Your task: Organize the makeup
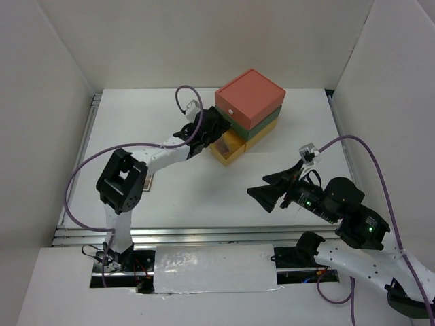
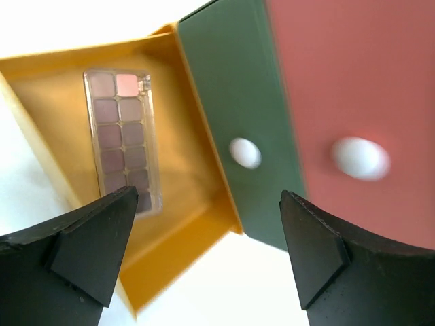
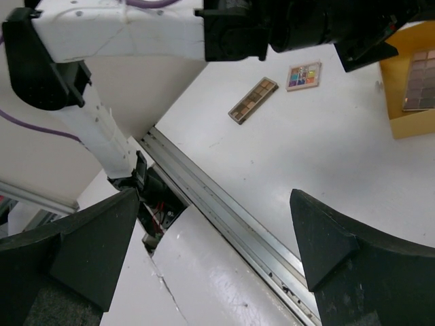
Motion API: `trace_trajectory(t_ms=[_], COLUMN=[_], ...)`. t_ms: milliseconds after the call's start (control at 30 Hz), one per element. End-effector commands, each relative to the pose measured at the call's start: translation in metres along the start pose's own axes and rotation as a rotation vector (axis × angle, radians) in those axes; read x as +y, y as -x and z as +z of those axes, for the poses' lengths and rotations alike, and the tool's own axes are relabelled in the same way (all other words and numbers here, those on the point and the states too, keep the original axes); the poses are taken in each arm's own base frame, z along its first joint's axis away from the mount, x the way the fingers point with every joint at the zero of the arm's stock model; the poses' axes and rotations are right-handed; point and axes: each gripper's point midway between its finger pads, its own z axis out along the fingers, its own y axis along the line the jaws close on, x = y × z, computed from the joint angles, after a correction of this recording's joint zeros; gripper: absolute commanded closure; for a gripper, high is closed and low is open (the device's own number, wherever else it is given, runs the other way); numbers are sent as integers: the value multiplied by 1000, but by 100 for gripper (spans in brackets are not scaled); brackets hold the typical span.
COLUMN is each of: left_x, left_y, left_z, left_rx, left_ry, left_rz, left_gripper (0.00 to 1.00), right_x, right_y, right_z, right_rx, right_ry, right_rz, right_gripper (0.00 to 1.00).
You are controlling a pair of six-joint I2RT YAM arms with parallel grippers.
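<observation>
A narrow brown eyeshadow palette [image 2: 122, 139] lies inside the open yellow drawer [image 2: 194, 224]. My left gripper [image 2: 211, 251] is open and empty, hovering over the drawer's front corner; in the top view it [image 1: 212, 138] sits at the yellow drawer [image 1: 228, 151]. A second brown palette [image 3: 253, 100] and a small square multicolour palette [image 3: 304, 75] lie on the table under the left arm. My right gripper [image 1: 257, 185] is open and empty above the table's middle right; its wrist view shows it [image 3: 214, 244] over the near rail. Compacts and tubes are out of view.
The drawer box stacks an orange drawer [image 1: 250, 97] on a green one [image 1: 266, 128], both shut, with white knobs [image 2: 245, 153]. A metal rail [image 3: 224, 210] runs along the table's near edge. White walls enclose the table.
</observation>
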Motion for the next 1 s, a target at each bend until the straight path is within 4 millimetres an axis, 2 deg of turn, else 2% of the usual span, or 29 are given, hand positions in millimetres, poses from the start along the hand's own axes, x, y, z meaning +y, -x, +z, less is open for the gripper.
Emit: trace_trajectory(t_ms=[0, 67, 100, 167, 200, 233, 267, 300, 333, 433, 500, 600, 767, 900, 967], left_x=[-54, -30, -8, 21, 49, 72, 109, 125, 159, 203, 226, 244, 286, 301, 302], left_y=[48, 67, 85, 100, 118, 122, 134, 134, 140, 136, 127, 123, 108, 100, 95], left_z=[-50, -67, -79, -87, -92, -98, -107, -109, -118, -133, -144, -155, -159, -155, -149], left_rx=[-86, -131, -163, -157, -157, -134, -123, -94, -72, 2, 39, 47, 116, 150, 178], left_ry=[-105, 41, 171, 282, 355, 410, 473, 482, 529, 609, 679, 714, 728, 736, 706], left_rz=[25, 86, 126, 160, 154, 165, 179, 170, 194, 242, 274, 291, 242, 249, 253], left_gripper=[1, 1, 1, 1, 1, 1, 1, 1, 1, 1, 1, 1, 1, 1, 1], right_x=[10, 10, 10, 9, 9, 8, 11, 13, 13, 16, 18, 21, 22, 22, 21], right_y=[11, 11, 11, 10, 9, 8, 6, 6, 4, 2, 2, -3, -11, -13, -13], right_z=[-1, -1, -2, -2, -1, -1, 0, 0, 1, 5, 7, 11, 15, 14, 14], right_rx=[-21, -21, -24, -26, -24, -22, -11, -13, -6, -2, 0, 15, 31, 41, 36], right_ry=[29, 29, 31, 30, 31, 30, 50, 61, 64, 82, 97, 120, 141, 144, 142], right_rz=[3, 0, 0, -4, -6, -8, -13, -14, -16, -18, -20, -18, -7, -13, -13], right_gripper=[0, 0, 0, 0, 0, 0, 0, 0, 0, 0, 0, 0, 0, 0, 0])
